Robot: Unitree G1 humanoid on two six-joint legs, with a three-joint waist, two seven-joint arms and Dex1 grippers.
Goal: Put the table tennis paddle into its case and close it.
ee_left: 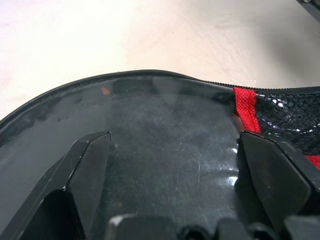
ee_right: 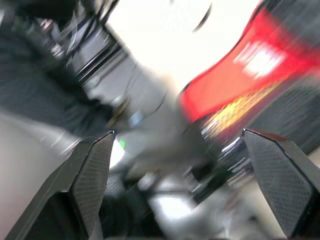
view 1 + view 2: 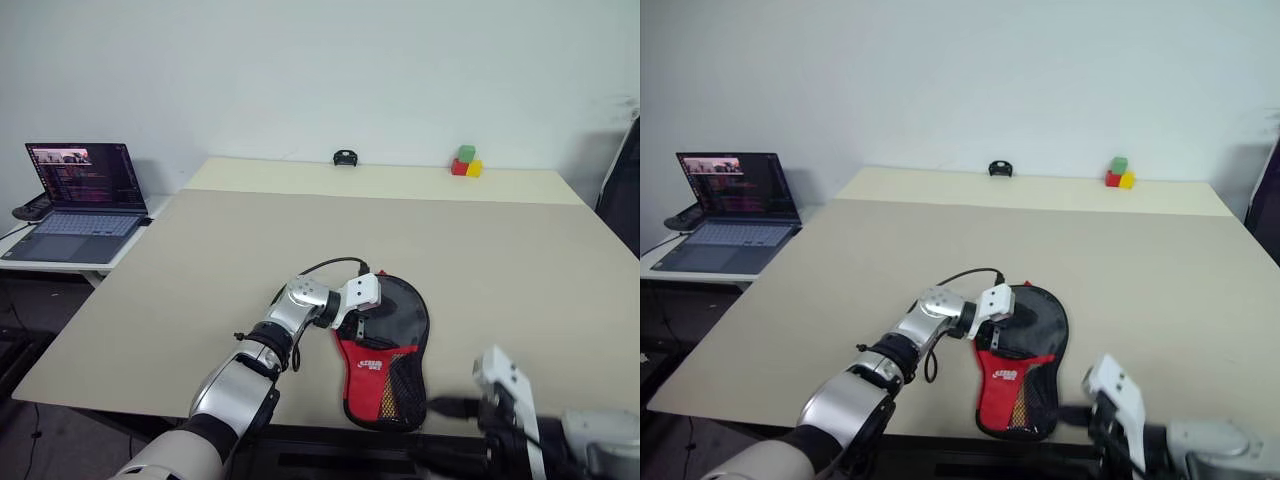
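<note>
The case (image 3: 385,372) lies flat near the table's front edge, black top toward the far side, red lower part with a white logo and mesh pocket toward me. My left gripper (image 3: 352,322) rests on its black top (image 1: 165,115), fingers (image 1: 87,165) spread open over the fabric with nothing clamped between them. My right gripper (image 3: 452,407) hovers off the front edge to the right of the case, apart from it, open; its wrist view shows the red part (image 2: 250,65) ahead between wide-set fingers (image 2: 92,170). The table tennis paddle is hidden from view.
The beige table (image 3: 250,250) stretches far back. At its far edge stand coloured blocks (image 3: 466,163) and a small black object (image 3: 346,158). An open laptop (image 3: 85,195) sits on a side table to the left. A dark object (image 3: 625,190) stands at the right edge.
</note>
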